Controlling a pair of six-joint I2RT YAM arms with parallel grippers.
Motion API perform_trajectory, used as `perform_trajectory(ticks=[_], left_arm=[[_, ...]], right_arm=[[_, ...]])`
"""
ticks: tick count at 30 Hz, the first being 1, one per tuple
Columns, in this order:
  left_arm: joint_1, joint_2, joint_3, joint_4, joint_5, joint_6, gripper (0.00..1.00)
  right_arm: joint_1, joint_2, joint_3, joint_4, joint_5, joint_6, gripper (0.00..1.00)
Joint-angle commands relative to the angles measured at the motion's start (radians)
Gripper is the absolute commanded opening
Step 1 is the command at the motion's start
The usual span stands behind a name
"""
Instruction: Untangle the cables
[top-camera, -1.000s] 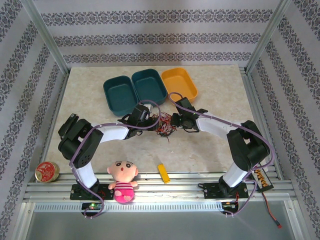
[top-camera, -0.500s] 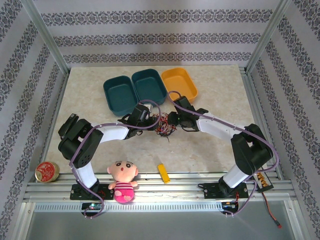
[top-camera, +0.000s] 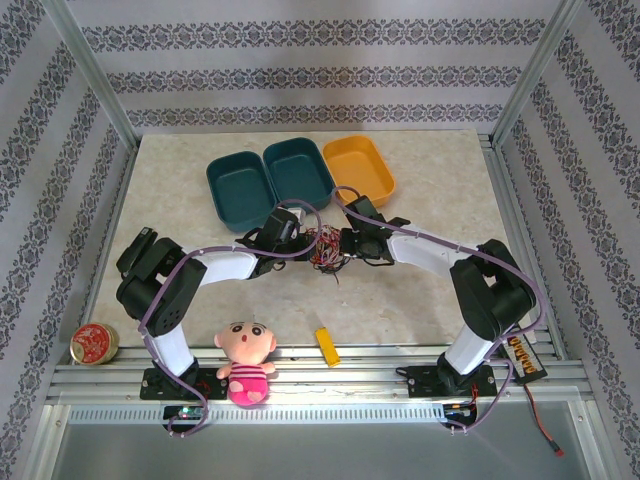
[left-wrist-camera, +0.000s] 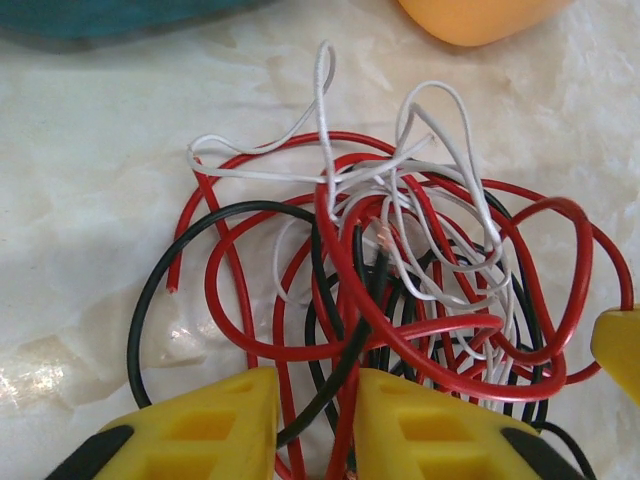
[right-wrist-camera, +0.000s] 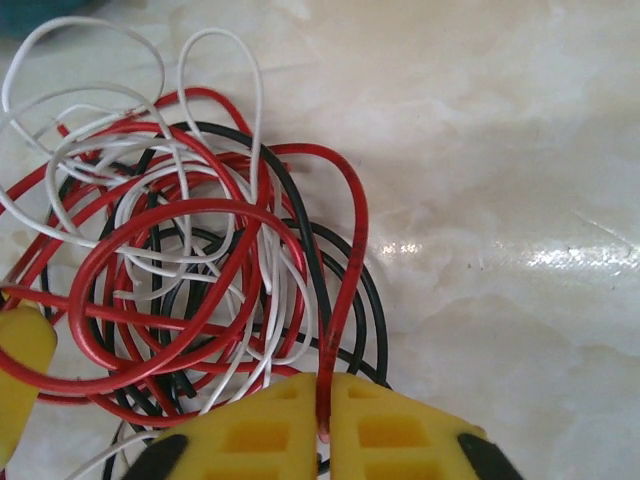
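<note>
The right gripper (right-wrist-camera: 325, 385) is pinching a red loop (right-wrist-camera: 363, 225), the cables (top-camera: 324, 246) lying between it and the slightly parted left gripper (left-wrist-camera: 315, 400).

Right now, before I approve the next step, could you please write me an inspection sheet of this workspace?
surface: pale marble-look table, no spill seen.
job's things: cables, red, black and white, one tangled bundle between the two arms.
clutter: teal bin, second teal bin, orange bin, plush doll, yellow block, red tin.
grippers: left gripper, fingers apart, black and red strands between them; right gripper, fingers shut on a red strand.
cables: purple arm cables along both arms; red and black leads at the near right edge.
surroundings: patterned walls, metal frame posts.
</note>
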Motion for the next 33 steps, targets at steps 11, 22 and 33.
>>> perform_trajectory(ticks=[11,22,33], left_arm=[[-0.038,-0.033,-0.007,-0.018,-0.007,0.076,0.0],[-0.057,-0.081,-0.063,-0.006,-0.03,0.071,0.0],[-0.058,-0.103,-0.091,0.007,-0.069,0.056,0.0]], right_arm=[[-0.05,-0.212,-0.079,-0.06,0.099,0.008,0.0],[-0.116,-0.46,-0.121,-0.164,0.182,-0.027,0.0],[-0.195,-0.622,-0.116,-0.25,0.223,-0.073,0.0]])
